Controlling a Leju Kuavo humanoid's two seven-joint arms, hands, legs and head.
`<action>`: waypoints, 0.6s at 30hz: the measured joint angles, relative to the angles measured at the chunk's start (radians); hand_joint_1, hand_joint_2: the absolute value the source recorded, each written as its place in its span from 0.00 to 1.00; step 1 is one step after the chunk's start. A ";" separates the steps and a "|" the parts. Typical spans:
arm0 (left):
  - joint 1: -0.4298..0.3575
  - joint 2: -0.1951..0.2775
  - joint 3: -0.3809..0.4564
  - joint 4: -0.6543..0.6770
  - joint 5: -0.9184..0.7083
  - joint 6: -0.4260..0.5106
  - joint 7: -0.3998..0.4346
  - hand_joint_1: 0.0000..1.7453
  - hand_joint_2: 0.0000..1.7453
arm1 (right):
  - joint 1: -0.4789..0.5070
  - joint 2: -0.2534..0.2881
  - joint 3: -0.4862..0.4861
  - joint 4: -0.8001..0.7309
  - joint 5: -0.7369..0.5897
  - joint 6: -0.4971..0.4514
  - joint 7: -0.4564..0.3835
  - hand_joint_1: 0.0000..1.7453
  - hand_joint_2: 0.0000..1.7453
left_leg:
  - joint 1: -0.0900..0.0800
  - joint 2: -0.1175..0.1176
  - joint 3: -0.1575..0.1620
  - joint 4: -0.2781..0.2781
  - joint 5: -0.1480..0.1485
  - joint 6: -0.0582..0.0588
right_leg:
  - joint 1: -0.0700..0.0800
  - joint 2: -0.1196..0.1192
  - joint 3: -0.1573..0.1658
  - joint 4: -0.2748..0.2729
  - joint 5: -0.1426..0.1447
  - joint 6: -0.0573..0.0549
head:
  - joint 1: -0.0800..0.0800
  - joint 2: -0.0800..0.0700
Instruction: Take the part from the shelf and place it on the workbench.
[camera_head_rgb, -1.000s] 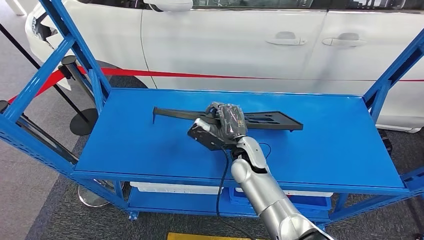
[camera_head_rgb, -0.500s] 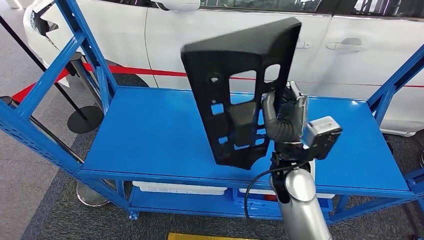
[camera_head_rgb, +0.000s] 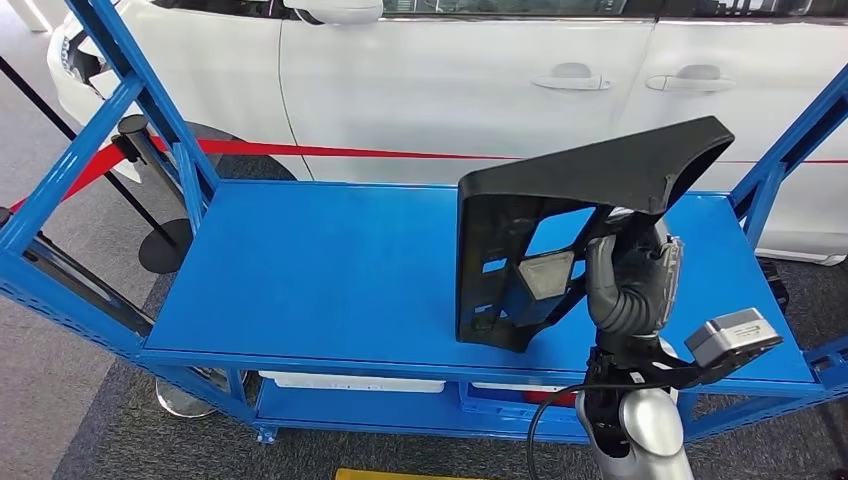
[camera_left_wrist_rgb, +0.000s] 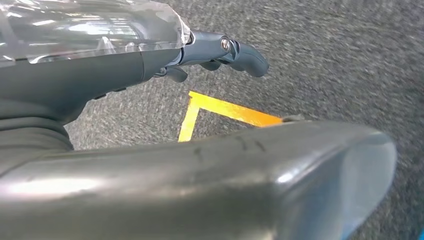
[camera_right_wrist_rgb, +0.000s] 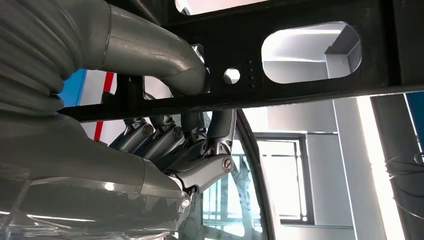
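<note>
From up top, the right hand (camera_head_rgb: 630, 285) has its fingers wrapped around a black plastic part (camera_head_rgb: 560, 220), holding it upright, lifted over the right side of the blue shelf (camera_head_rgb: 330, 270), white car (camera_head_rgb: 450, 80) behind. At the left wrist, the left hand (camera_left_wrist_rgb: 150, 65) hangs above grey carpet (camera_left_wrist_rgb: 325, 55) and yellow tape (camera_left_wrist_rgb: 220, 110), holding nothing; can't tell how its fingers lie. Right wrist: thumb and fingers (camera_right_wrist_rgb: 200, 155) clamp the part's bar.

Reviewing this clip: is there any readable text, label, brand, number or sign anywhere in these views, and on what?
None can be read.
Black part held by the right hand: no lettering shows.
Blue shelf: no label.
White car: no badge or plate shows.
Yellow floor tape beside the left hand: plain marking, no words.
</note>
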 joint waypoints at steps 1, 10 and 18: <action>0.000 0.001 0.000 0.000 0.001 0.002 0.001 0.00 0.00 | 0.009 -0.001 0.000 -0.004 0.000 0.001 -0.009 1.00 1.00 | -0.001 0.000 0.032 -0.067 0.031 0.007 | 0.001 0.001 0.000 0.001 0.000 0.001 | 0.000 0.000; -0.008 0.003 0.008 0.000 0.016 0.017 0.016 0.00 0.00 | 0.038 -0.001 0.024 -0.029 0.011 0.006 -0.048 1.00 1.00 | -0.002 0.005 0.080 -0.213 0.103 0.049 | -0.001 0.002 -0.045 0.113 -0.093 0.043 | 0.000 0.000; -0.009 -0.001 0.016 0.000 0.018 0.026 0.026 0.00 0.00 | 0.048 -0.001 0.056 -0.037 0.060 -0.027 -0.062 1.00 1.00 | 0.001 0.003 0.031 -0.194 0.134 0.029 | -0.018 0.003 0.076 0.026 -0.076 0.054 | 0.000 0.000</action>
